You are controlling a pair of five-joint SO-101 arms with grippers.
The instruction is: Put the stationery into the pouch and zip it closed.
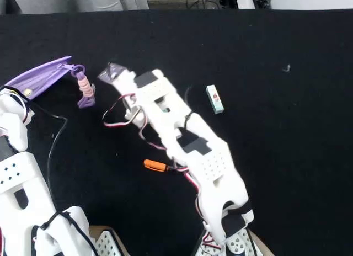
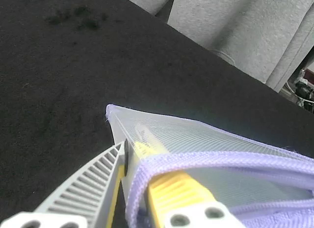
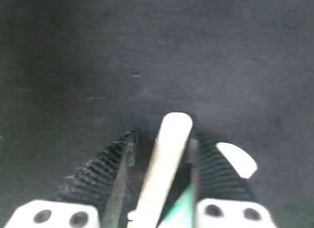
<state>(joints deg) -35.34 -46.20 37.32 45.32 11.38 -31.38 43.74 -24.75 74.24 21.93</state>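
Observation:
A purple translucent pouch (image 1: 41, 76) hangs at the far left of the table, its pink corded zip pull (image 1: 84, 88) dangling off its right end. My left gripper (image 1: 25, 94) is shut on the pouch's edge; the left wrist view shows the pouch (image 2: 211, 144) pinched by that gripper (image 2: 132, 152). My right gripper (image 1: 113, 73) sits just right of the zip pull. In its wrist view that gripper (image 3: 164, 134) is closing on a white pen (image 3: 169, 149) with a green part. A small eraser (image 1: 215, 99) and an orange marker (image 1: 155, 166) lie on the black table (image 1: 287, 145).
The right arm's white body and its loose wires (image 1: 124, 115) stretch diagonally across the table's middle, above the orange marker. The left arm's cable (image 1: 55, 140) trails down the left side. Open black table surface lies to the right of the eraser.

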